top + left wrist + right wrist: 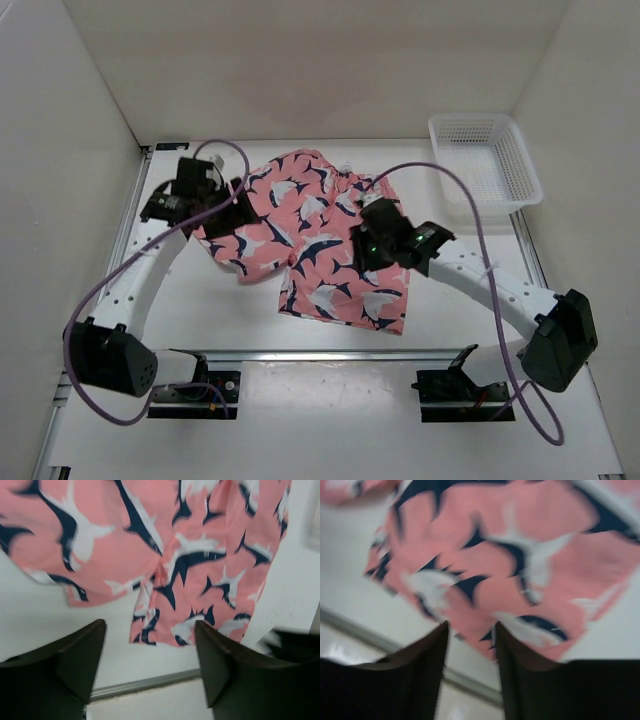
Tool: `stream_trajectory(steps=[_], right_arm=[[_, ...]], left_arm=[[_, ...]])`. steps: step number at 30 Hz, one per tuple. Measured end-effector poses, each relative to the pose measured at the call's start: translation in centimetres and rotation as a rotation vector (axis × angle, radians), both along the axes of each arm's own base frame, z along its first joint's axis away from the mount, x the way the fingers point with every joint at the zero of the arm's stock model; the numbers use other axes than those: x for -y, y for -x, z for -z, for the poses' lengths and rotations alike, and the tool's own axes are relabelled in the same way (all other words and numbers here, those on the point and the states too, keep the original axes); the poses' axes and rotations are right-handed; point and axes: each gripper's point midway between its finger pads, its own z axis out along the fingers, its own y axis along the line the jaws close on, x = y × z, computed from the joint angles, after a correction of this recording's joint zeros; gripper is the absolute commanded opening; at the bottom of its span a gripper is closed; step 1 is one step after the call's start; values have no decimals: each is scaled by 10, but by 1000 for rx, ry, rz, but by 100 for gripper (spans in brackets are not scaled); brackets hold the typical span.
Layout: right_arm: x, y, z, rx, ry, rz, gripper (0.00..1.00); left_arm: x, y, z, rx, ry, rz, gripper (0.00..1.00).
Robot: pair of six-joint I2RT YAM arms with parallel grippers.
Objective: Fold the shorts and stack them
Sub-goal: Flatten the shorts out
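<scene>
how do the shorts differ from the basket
The shorts are coral pink with a shark print; the basket is plain white mesh. The shorts lie spread out mid-table; the basket sits in the far right corner. The shorts are clearly wider than the basket. Both rest on the table.

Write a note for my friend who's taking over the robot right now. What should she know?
Left claw: open, holding nothing, at the left edge of the shorts.
Right claw: open a little, gripping nothing, over the shorts' right leg; its view is blurry.
Shorts: spread out on the table, not folded.
White basket: far right corner, apart from the shorts.
Done: no fold yet.
Left: fold the shorts, then stack them.
</scene>
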Motion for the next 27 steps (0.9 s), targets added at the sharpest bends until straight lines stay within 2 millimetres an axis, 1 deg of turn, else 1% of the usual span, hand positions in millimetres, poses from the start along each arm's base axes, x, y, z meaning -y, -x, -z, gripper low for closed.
stream_trajectory(steps=[1,2,4,5,6,8,10,11,12,13,16,17,18,19,20,22,24,26,27], right_arm=[[17,-18,-3,6,-6,76,25],[39,-37,-5,8,-12,170,23],[71,-61,-5,5,-15,288,23],[84,-69,-2,-6,-18,334,28],[97,-75,2,-26,-24,378,37],[114,-79,18,-79,-35,436,65],[122,-72,40,-145,-27,462,67],[124,-65,53,-185,-15,463,67],[125,-58,65,-222,-2,463,67],[126,-51,76,-258,11,462,67],[130,-31,101,-340,38,470,67],[131,-26,106,-354,41,473,67],[132,-24,108,-362,44,476,67],[132,-23,110,-364,44,478,65],[132,-22,112,-363,43,479,64],[132,-23,114,-358,38,480,58],[129,-21,120,-366,29,473,57],[123,-14,129,-389,19,460,47],[116,-9,131,-403,12,442,32]], left_arm=[[7,12,13,-21,3,27,69],[15,26,28,-60,5,54,67],[33,52,64,-155,0,111,65],[41,64,81,-205,-8,138,69],[50,78,99,-261,-24,175,75],[67,104,130,-363,-60,234,88],[81,122,149,-433,-90,281,88],[88,125,157,-455,-99,293,86],[92,127,164,-475,-109,299,84],[95,126,172,-498,-122,297,76],[104,116,193,-550,-155,277,64],[108,112,199,-561,-165,275,45],[112,106,205,-567,-168,264,33],[114,102,209,-571,-173,256,20],[115,100,212,-579,-178,258,10],[116,95,212,-581,-173,244,10],[114,90,213,-578,-169,233,10],[105,82,213,-583,-159,199,10],[98,76,212,-584,-155,172,10]])
